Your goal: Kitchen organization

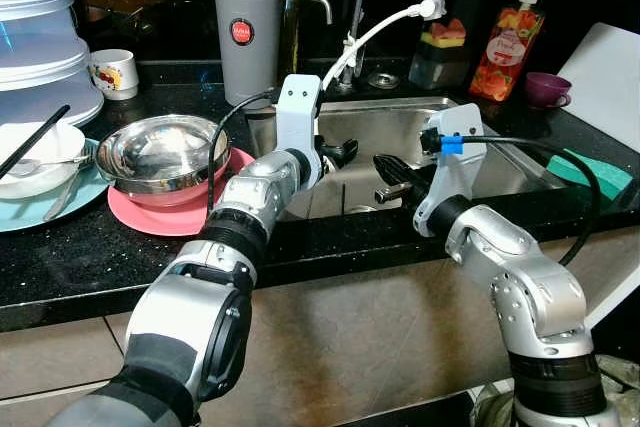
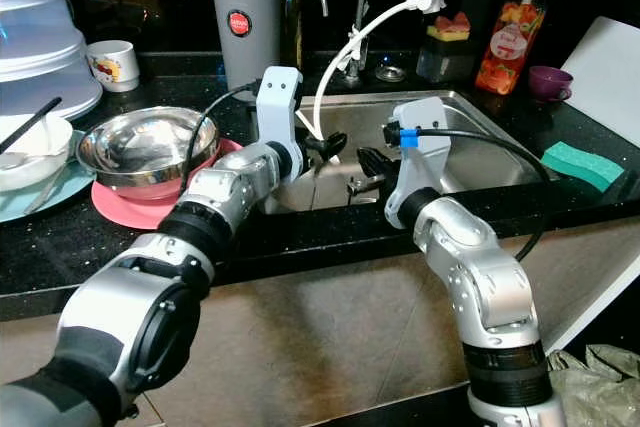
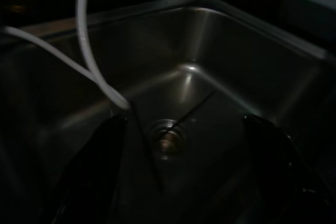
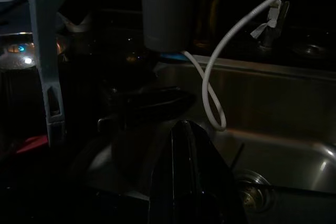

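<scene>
Both grippers over sink (image 1: pixel 400 132). Left gripper (image 3: pixel 184 145) fingers spread apart, above drain (image 3: pixel 167 139). Right gripper (image 1: pixel 392 179) fingers together. Steel bowl (image 1: pixel 160 152) on pink plate (image 1: pixel 165 215), counter left of sink.

The sink (image 1: pixel 500 152) is brushed steel, the bowl (image 1: pixel 160 152) polished metal; the table (image 1: pixel 90 257) is glossy black speckled stone, the plate (image 1: pixel 175 215) matt pink plastic.

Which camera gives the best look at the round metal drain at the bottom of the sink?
The left wrist view: the round metal drain sits centred between the left gripper's open fingers. The right wrist view catches it dimly near a corner; in the eye views the counter's front edge hides most of it.
</scene>
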